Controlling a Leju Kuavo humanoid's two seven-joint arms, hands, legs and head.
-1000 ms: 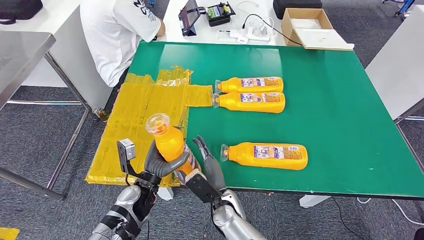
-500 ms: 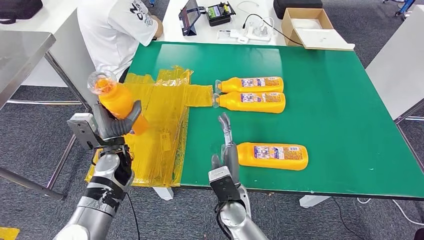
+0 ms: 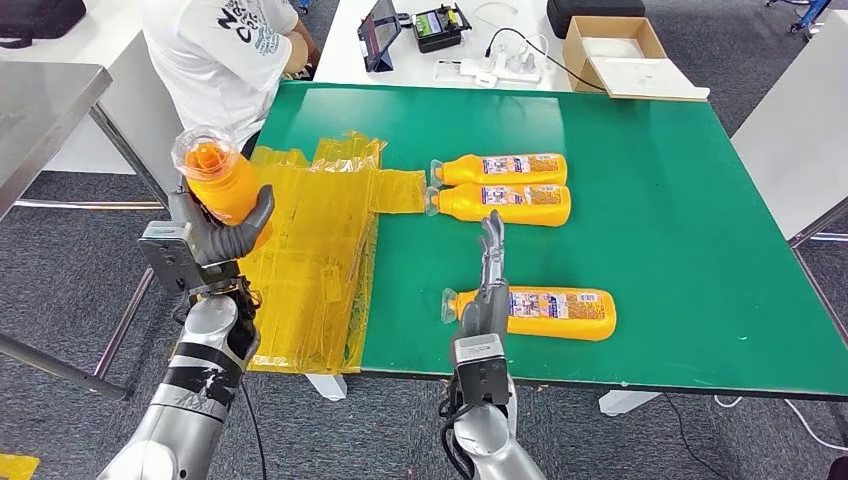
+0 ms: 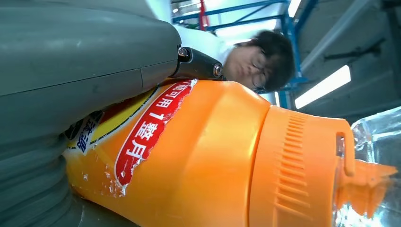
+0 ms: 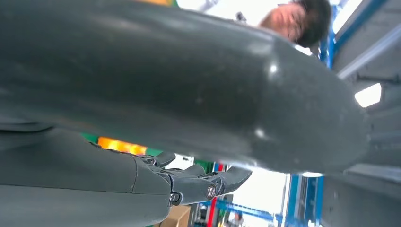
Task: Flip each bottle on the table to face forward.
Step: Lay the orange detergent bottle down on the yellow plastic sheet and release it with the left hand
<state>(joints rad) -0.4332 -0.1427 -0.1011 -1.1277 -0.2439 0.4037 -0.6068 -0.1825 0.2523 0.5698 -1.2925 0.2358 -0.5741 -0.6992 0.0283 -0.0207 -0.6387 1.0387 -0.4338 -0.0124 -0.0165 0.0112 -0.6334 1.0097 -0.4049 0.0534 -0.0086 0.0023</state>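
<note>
Hiding the held bottle (image 3: pixel 222 182) lower part, the left hand (image 3: pixel 222 232) grips it beside the green surface (image 3: pixel 680 240). The right hand (image 3: pixel 489 285), fingers straight, covers a lying bottle (image 3: pixel 545 312). Grey carpet (image 3: pixel 70 300) lies below.

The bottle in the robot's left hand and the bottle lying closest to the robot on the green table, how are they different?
The held bottle is gripped by the left hand up in the air, off the table's left side; the near bottle lies on the green table. The held bottle stands nearly upright, cap up; the near bottle lies on its side, cap pointing left, label facing up. The right hand reaches over the near bottle, fingers straight. Both are orange with clear caps.
</note>
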